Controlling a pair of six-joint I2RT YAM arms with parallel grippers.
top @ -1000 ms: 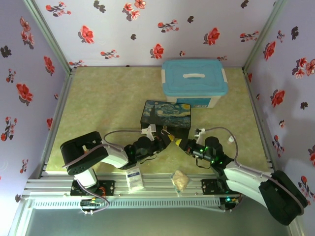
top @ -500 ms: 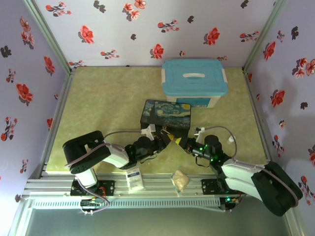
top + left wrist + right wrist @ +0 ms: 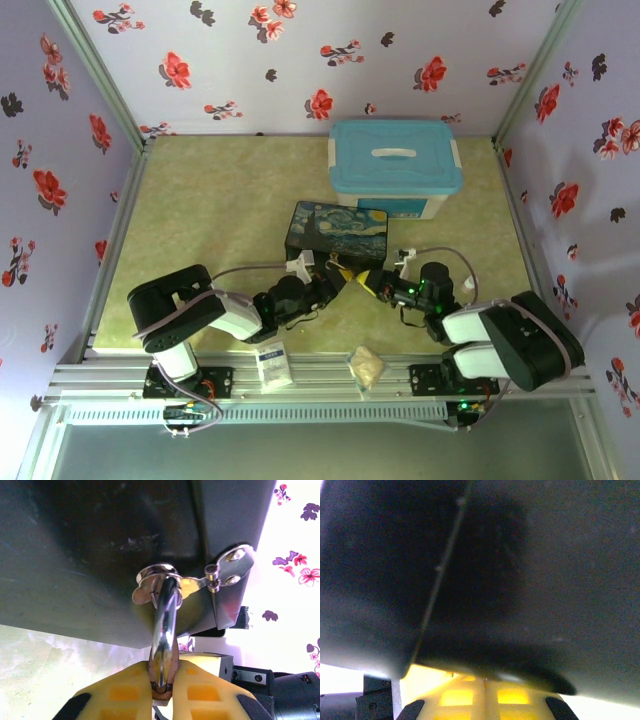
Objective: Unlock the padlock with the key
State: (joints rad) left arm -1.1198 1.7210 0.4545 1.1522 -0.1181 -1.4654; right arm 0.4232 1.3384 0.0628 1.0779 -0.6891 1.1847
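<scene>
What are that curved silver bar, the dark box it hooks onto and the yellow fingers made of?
The padlock shackle looks like polished metal, likely steel: it shows mirror glints. The dark box may be painted tin or coated board; it is smooth and faintly scuffed, so it is hard to tell. The left fingers look like matte yellow plastic or rubber, with moulded square pockets.
</scene>
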